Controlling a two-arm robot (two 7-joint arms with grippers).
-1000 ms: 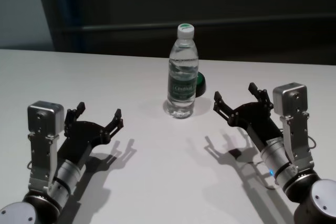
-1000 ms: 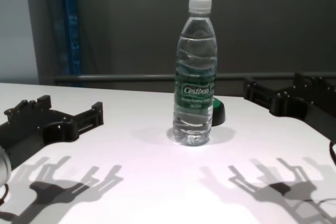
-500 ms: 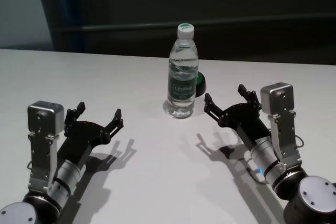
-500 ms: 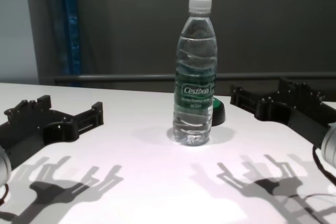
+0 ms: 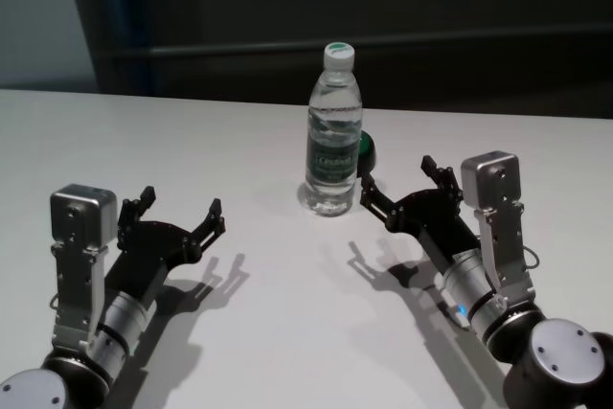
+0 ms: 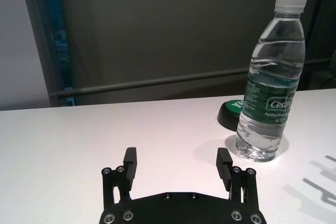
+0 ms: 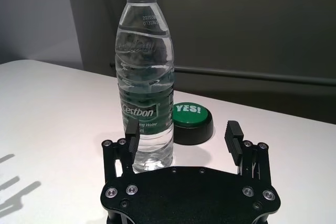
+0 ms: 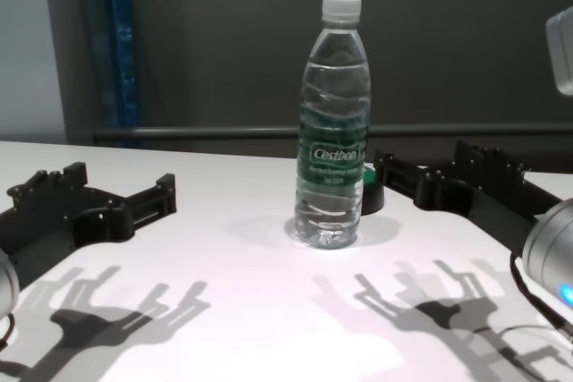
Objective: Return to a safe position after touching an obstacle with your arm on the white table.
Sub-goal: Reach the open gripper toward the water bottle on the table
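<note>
The bottle point(image 5: 332, 131) stands upright mid-desk point(image 5: 287, 332), the black puck point(image 5: 367, 153) just behind it. The right hand point(image 5: 400, 191) hovers spread just beside the bottle. The left hand point(image 5: 177, 215), spread, sits well apart, with bare desk between.
</note>
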